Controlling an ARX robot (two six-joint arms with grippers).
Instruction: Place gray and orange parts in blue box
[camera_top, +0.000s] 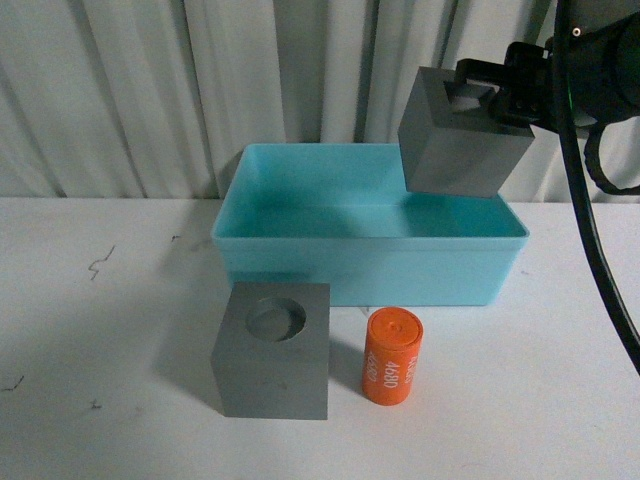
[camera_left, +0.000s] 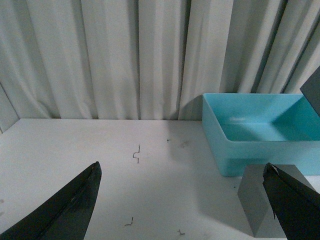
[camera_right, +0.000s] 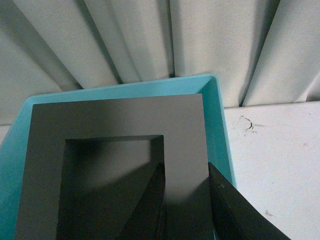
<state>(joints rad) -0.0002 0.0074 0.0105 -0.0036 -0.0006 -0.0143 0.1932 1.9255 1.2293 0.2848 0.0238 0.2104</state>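
- Your right gripper (camera_top: 480, 100) is clenched on the gray cube with the rectangular recess (camera_top: 455, 150). In the right wrist view, one finger (camera_right: 145, 205) sits inside the recess and the other (camera_right: 225, 210) outside, pinching one wall of the cube (camera_right: 120, 117).
- That cube hangs tilted in the air over the far right part of the blue box (camera_top: 370, 275), clear of the box floor.
- The box stands on a white table (camera_top: 100, 330) in front of a pale pleated curtain (camera_top: 200, 80). You see nothing lying inside it.
- The gray cube with the round recess (camera_top: 272, 370) rests on the table just in front of the box's near wall, toward its left half.
- The orange cylinder (camera_top: 392, 358) stands just to the right of that cube, a narrow gap between them, also near the box's front wall. White digits run down its side.
- A black cable (camera_top: 590, 230) hangs down at the right edge of the front view, in front of the table.
- Your left gripper (camera_left: 177, 210) is released, its fingers spread wide over bare table. Its camera shows the round-recess cube (camera_left: 252, 200) beside one finger, with the box (camera_left: 225, 150) beyond.
- Small dark marks (camera_top: 100, 265) dot the table to the left.
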